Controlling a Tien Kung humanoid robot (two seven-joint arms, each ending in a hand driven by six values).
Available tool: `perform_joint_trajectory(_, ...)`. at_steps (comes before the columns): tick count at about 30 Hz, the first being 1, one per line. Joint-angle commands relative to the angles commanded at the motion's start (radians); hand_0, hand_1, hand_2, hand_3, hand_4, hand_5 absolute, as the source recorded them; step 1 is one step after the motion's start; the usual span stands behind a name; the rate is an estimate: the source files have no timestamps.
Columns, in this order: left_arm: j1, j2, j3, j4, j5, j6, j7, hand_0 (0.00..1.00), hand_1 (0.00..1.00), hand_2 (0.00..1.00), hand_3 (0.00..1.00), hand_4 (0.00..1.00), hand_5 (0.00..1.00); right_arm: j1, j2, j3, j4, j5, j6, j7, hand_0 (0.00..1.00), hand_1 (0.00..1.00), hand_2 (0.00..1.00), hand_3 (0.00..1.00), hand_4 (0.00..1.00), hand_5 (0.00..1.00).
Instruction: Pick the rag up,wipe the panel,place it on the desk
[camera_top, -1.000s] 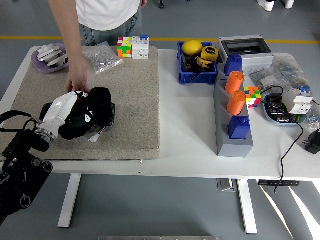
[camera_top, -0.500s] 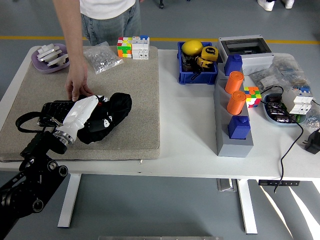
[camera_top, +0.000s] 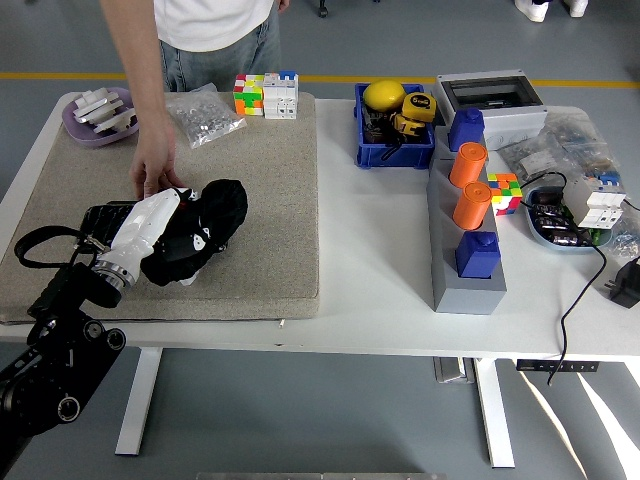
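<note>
Left robot hand on the rag

Your white-shelled left robot hand (camera_top: 160, 222) grasps the crumpled black cloth rag (camera_top: 205, 226) over the flat black panel (camera_top: 108, 216) on the beige mat (camera_top: 265, 190); beyond, a person's hand (camera_top: 155, 168) touches the panel.

The left hand (camera_top: 150, 228) is covered by a white shell, and a black cable loop is seen beside its black arm. A white shirt and blue jeans are worn by the person (camera_top: 210, 30).

The rag (camera_top: 205, 225) is held in the left hand, left of the bin (camera_top: 394, 150).
</note>
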Motion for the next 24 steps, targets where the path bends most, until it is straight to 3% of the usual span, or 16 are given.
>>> perform_joint_trajectory(16,0.014,0.016,-0.129,0.07,0.005,0.022,-0.032,0.295,0.161,0.57,0.369,0.002,0.002,-0.014,-0.001,0.011,0.0,-0.062,0.002,-0.038,0.75,0.626,0.681,0.616,0.998,0.502)
perform_joint_trajectory(24,0.025,0.04,-0.21,0.098,0.012,0.024,-0.036,0.305,0.164,0.569,0.371,0.002,0.002,-0.013,-0.001,0.002,0.0,-0.05,0.003,-0.039,0.751,0.627,0.682,0.617,0.998,0.502)
